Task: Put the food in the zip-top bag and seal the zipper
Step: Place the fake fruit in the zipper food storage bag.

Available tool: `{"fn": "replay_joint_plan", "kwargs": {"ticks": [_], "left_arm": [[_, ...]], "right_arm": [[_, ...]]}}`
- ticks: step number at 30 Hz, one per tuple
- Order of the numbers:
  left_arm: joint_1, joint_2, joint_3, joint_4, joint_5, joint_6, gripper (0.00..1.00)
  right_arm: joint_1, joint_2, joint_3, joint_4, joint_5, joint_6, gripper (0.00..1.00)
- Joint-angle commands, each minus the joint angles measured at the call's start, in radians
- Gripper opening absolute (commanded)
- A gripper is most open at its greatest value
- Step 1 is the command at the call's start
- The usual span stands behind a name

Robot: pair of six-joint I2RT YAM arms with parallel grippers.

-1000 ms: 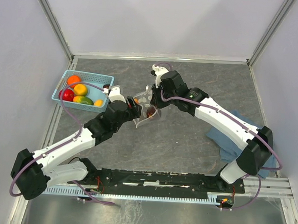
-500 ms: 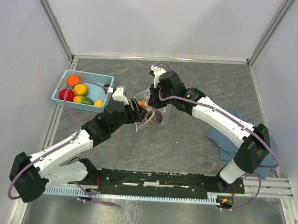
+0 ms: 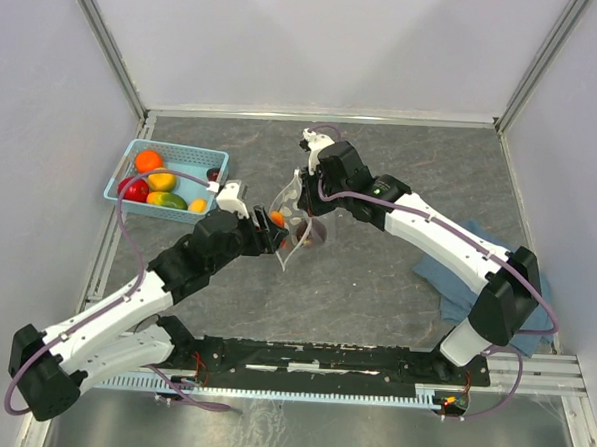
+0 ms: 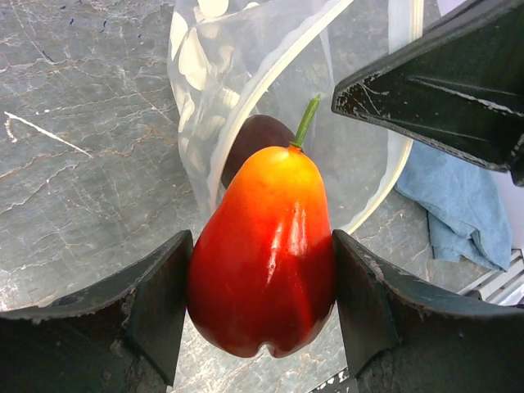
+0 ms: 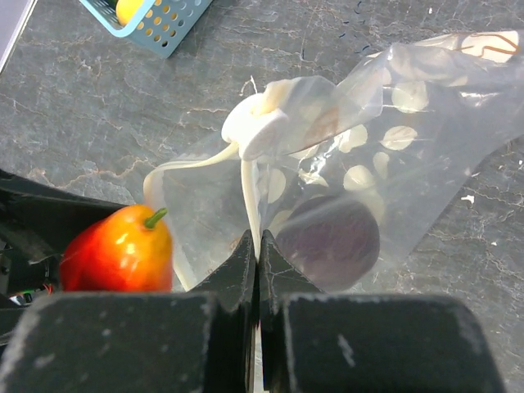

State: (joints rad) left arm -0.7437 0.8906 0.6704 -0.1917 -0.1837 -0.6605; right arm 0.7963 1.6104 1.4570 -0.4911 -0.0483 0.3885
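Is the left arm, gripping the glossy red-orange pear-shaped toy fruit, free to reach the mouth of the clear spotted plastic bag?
Likely yes: the right gripper holds the bag open just beyond the fruit, with nothing between them.

pear-shaped fruit: red, shading to orange-yellow at top, green stem | round fruit: dark purple | zip-top bag: clear, white spots | zipper: pale white | basket: light blue, perforated | basket fruits: orange, red, yellow, green | cloth: blue | table: grey, pale marble veins | arms: white and black
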Motion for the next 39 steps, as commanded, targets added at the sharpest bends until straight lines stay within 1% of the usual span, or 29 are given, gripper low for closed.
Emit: {"fn": "replay_joint_plan", "kwargs": {"ticks": [1,6,13,17,22,24,32,35,39], "left_arm": [[-0.002,-0.074,-0.006,-0.012,0.026,0.014,0.32],[-0.001,-0.09,0.002,0.035,0.103,0.025,0.3],[-0.002,0.007,0.022,0.141,0.21,0.02,0.28],[-0.001,0.039,0.034,0.166,0.231,0.019,0.28],[-0.002,0.06,0.035,0.16,0.16,0.01,0.27],[-0.002,0.063,0.036,0.157,0.152,-0.004,0.27],[-0.002,-0.001,0.012,0.229,0.296,-0.02,0.27],[-0.002,-0.015,0.0,0.246,0.312,-0.028,0.27],[-0.002,0.004,-0.005,0.28,0.328,-0.036,0.27]], "right_arm": [[-0.003,-0.009,0.01,0.017,0.031,-0.016,0.02],[-0.003,-0.007,0.01,0.016,0.027,-0.021,0.02],[-0.003,-0.011,0.009,0.008,0.024,-0.028,0.02],[-0.003,-0.013,0.007,0.003,0.022,-0.033,0.02],[-0.003,-0.012,0.006,0.003,0.012,-0.034,0.02],[-0.003,-0.009,0.005,0.003,0.011,-0.034,0.02],[-0.003,-0.013,0.002,0.003,0.022,-0.039,0.02],[-0.003,-0.013,0.003,0.003,0.022,-0.04,0.02],[-0.002,-0.013,0.003,0.003,0.023,-0.039,0.02]]}}
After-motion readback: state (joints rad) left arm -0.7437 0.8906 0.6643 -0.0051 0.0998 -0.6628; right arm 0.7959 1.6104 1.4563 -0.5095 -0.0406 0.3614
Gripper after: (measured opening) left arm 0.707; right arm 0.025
